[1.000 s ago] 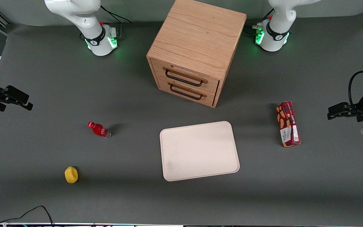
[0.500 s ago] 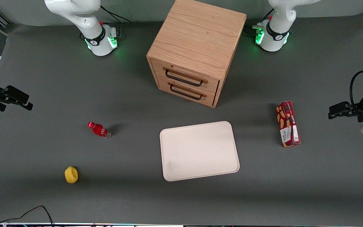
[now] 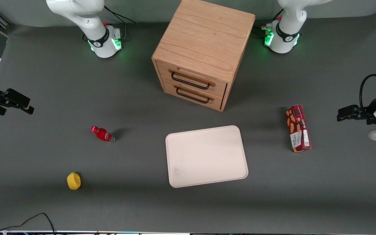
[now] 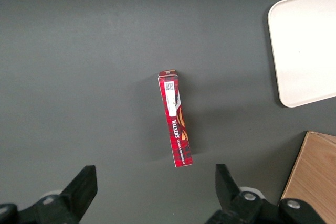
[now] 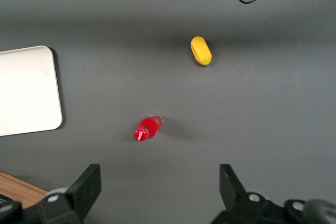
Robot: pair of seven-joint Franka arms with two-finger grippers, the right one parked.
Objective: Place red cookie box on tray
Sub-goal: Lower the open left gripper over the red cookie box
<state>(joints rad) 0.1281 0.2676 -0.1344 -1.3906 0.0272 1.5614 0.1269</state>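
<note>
The red cookie box (image 3: 298, 128) lies flat on the grey table toward the working arm's end, its long side running toward the front camera. The pale cream tray (image 3: 206, 156) lies beside it, in front of the drawer cabinet, with nothing on it. My left arm's gripper (image 3: 339, 117) hovers above the table, farther toward the working arm's end than the box and apart from it. In the left wrist view the gripper (image 4: 155, 192) is open with only bare table between its fingers. The box (image 4: 176, 126) lies ahead of them, and a corner of the tray (image 4: 307, 45) shows too.
A wooden two-drawer cabinet (image 3: 204, 52) stands at the table's middle, both drawers shut. A small red bottle (image 3: 102, 134) and a yellow object (image 3: 73, 180) lie toward the parked arm's end. A black cable (image 3: 28, 220) curls at the table's front edge.
My left arm's gripper has shifted slightly toward the red cookie box. The box, tray and other objects have not moved.
</note>
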